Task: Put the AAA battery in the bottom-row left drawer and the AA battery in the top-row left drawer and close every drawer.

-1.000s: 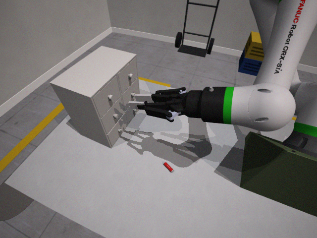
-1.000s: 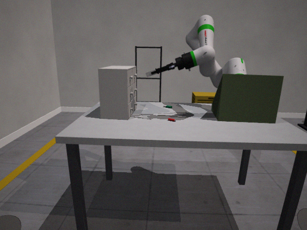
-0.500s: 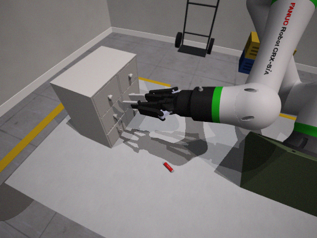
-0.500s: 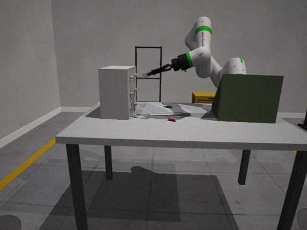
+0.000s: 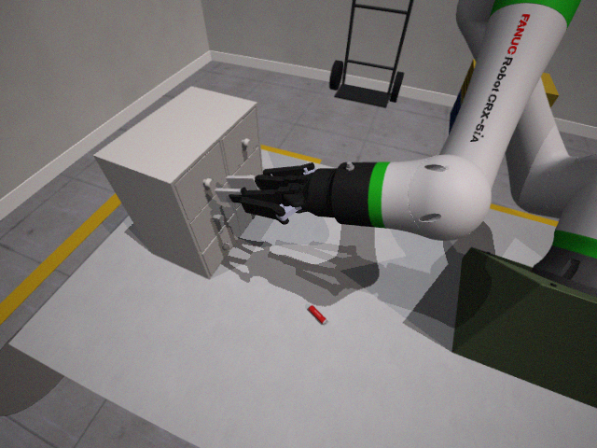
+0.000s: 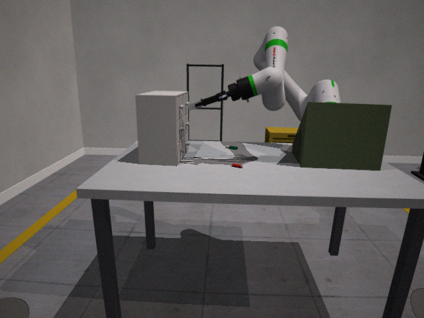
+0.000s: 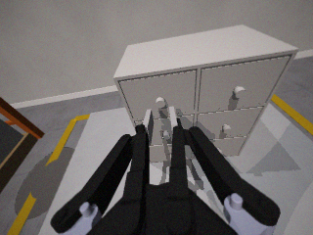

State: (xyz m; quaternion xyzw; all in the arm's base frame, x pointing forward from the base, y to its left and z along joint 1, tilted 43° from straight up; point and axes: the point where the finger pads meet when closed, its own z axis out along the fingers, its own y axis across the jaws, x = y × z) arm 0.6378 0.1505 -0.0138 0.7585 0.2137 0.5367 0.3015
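The pincer point(image 5: 232, 189) point(image 6: 192, 106) point(image 7: 160, 115) is hovering just beside the chest point(image 5: 145, 207) point(image 6: 157, 130) point(image 7: 205, 51), pointing left and slanting downward. Its fingers are standing a little apart, released and grasping nothing, with a narrow gap showing between the pads. They are reaching toward the top row's left knob point(image 5: 207, 182) point(image 6: 181, 106) point(image 7: 160, 102); whether they are touching it, I cannot tell. The arm point(image 5: 434, 197) point(image 6: 273, 82) is stretching in from the right, above the tabletop point(image 5: 192, 347) point(image 6: 205, 181) point(image 7: 98, 147).

The chest is standing upright at the left, and its drawers are all appearing pushed in. The red battery point(image 5: 317, 314) point(image 6: 236, 165) is lying on its side on the near part of the tabletop, right of the chest and well apart from it. The green battery point(image 6: 233, 148) is lying farther back, also right of the chest. Which one is the AA and which the AAA, I cannot tell. The green block point(image 5: 520, 318) point(image 6: 342, 136) is standing at the right, while a hand truck point(image 5: 371, 63) point(image 6: 222, 89) is standing on the floor at the far side.
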